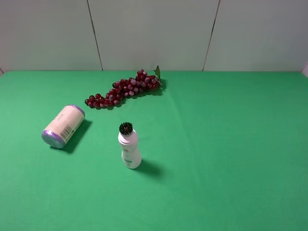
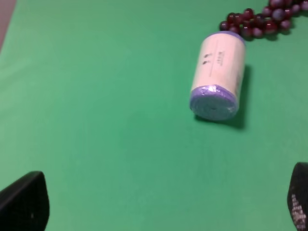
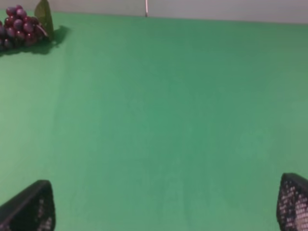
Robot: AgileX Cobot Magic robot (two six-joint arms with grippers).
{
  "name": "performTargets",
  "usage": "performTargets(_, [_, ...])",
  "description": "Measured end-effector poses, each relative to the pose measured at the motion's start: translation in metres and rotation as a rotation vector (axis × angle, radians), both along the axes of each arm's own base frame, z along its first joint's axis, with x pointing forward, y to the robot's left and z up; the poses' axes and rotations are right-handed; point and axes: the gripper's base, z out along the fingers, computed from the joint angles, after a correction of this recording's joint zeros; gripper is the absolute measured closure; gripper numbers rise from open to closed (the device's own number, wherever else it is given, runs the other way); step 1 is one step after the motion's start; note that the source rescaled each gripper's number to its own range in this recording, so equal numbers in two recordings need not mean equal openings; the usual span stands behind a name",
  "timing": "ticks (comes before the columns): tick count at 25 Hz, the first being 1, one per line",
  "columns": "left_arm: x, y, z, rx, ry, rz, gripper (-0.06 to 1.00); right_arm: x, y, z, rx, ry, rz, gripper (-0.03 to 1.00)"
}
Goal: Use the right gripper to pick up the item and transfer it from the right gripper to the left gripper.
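Observation:
The item, a cream canister (image 1: 63, 126) with a purple lid and small label text, lies on its side at the left of the green table. It also shows in the left wrist view (image 2: 217, 76), well ahead of my left gripper (image 2: 159, 204), whose fingertips (image 2: 24, 202) stand wide apart and empty. My right gripper (image 3: 163, 207) is open and empty too, its fingertips (image 3: 29, 209) over bare green cloth. The canister is out of the right wrist view. Neither gripper shows in the exterior high view.
A small white bottle (image 1: 129, 147) with a black bristle top stands upright near the middle. A bunch of dark red grapes (image 1: 125, 89) lies behind it, also in the left wrist view (image 2: 257, 21) and the right wrist view (image 3: 21, 24). A white wall (image 1: 154, 33) backs the table.

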Motion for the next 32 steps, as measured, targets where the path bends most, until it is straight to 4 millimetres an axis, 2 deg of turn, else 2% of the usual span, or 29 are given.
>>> performTargets(32, [0.0000,0.0000,0.0001,0.001,-0.001,0.007,-0.03,0.0001,0.0000,0.0003,0.000,-0.004,0.002,-0.03])
